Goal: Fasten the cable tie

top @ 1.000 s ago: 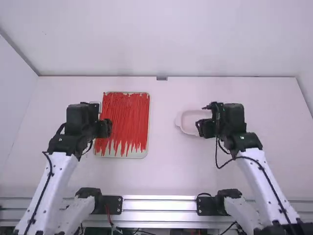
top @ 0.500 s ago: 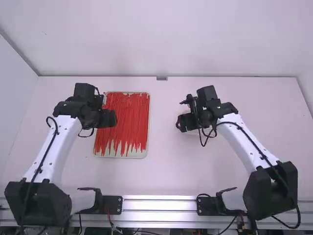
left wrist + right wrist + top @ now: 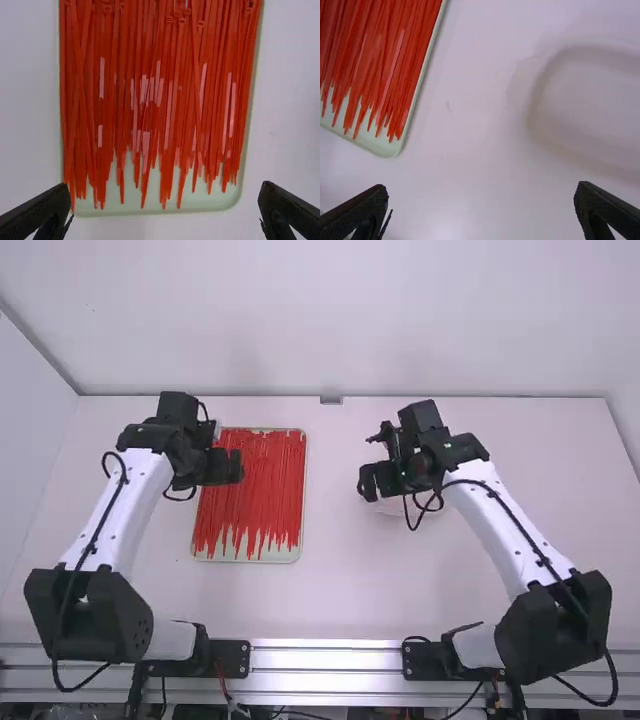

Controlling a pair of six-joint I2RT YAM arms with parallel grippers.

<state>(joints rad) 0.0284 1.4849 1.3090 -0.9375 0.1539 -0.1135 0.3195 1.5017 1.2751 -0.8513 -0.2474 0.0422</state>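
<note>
A strip of bare table (image 3: 470, 165) separates the tray (image 3: 377, 145) of cable ties (image 3: 375, 60) from the white dish (image 3: 590, 110).

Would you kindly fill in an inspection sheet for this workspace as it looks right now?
Surface: white table, flat.
Job's things: red cable ties lie loose, side by side, in a pale tray; none looks fastened.
Clutter: white dish beside the tray, looks empty.
Hands: left hand open, above the ties' pointed ends; right hand open, above the table between tray and dish.
Cables: black cables loop from both arms' wrists, off the table.
Surroundings: white walls; metal rail along the near edge.
</note>
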